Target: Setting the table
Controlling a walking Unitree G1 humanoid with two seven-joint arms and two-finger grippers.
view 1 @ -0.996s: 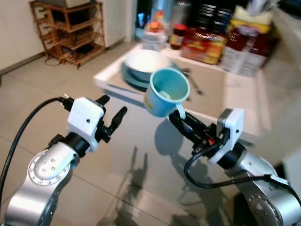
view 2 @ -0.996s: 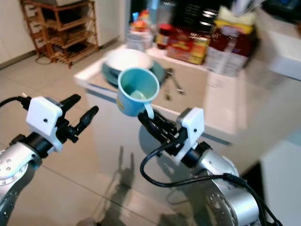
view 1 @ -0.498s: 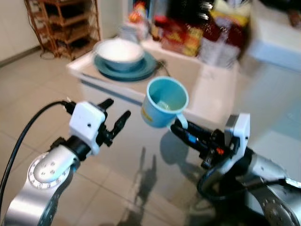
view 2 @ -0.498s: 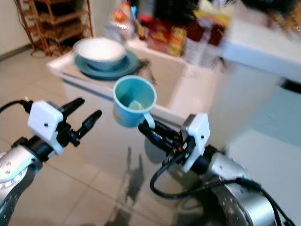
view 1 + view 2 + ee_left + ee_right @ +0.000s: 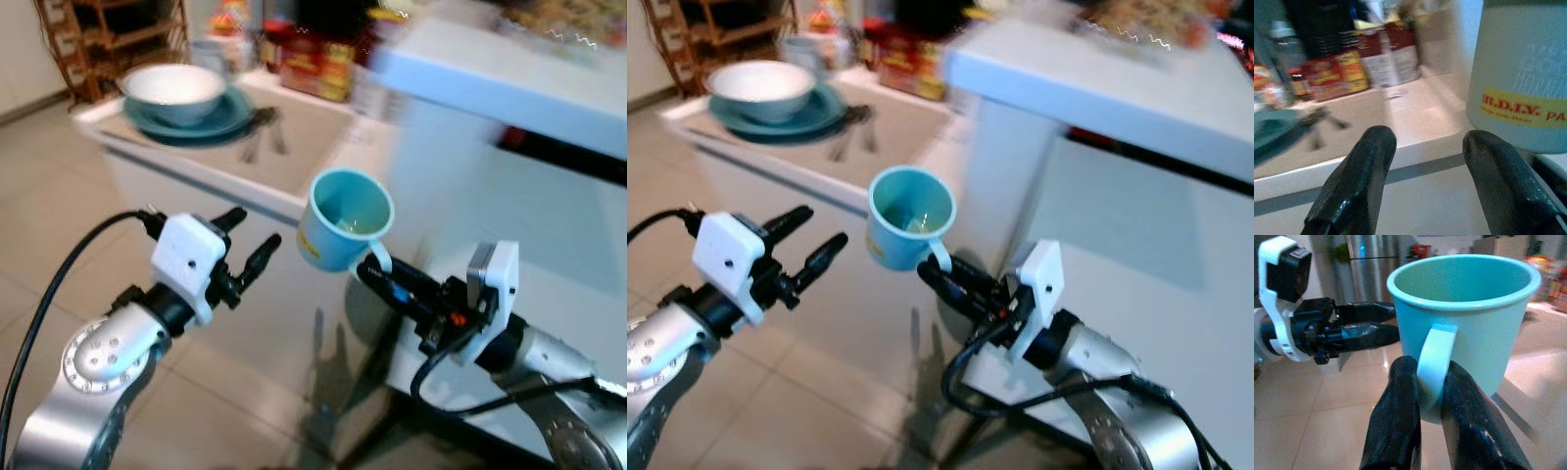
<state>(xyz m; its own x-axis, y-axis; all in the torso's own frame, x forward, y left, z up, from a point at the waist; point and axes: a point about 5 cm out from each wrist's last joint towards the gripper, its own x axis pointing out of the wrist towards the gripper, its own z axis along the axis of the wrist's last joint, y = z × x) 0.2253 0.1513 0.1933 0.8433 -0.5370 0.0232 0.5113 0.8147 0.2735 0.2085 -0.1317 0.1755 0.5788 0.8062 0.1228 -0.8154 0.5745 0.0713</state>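
Over tiled floor (image 5: pixel 39 225), right gripper (image 5: pixel 1425 382) fingers pinch the blue mug (image 5: pixel 343 217) handle; left gripper (image 5: pixel 1425 147) fingers spread apart.

- Right gripper (image 5: pixel 1422 396): jaws pinch the handle of a light-blue mug (image 5: pixel 1469 318), held upright.
- Left gripper (image 5: pixel 1369 320) beside it, above tiled floor (image 5: pixel 1312 426).

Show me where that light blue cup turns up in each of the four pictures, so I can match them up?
Left eye view: the cup is at centre, held by its handle in the right end effector.
Right eye view: the cup sits left of centre.
Left wrist view: the cup is at the side, beyond the fingers.
Right wrist view: the cup is close up, handle pinched.
Shared landmark: the left end effector, open beside the cup.
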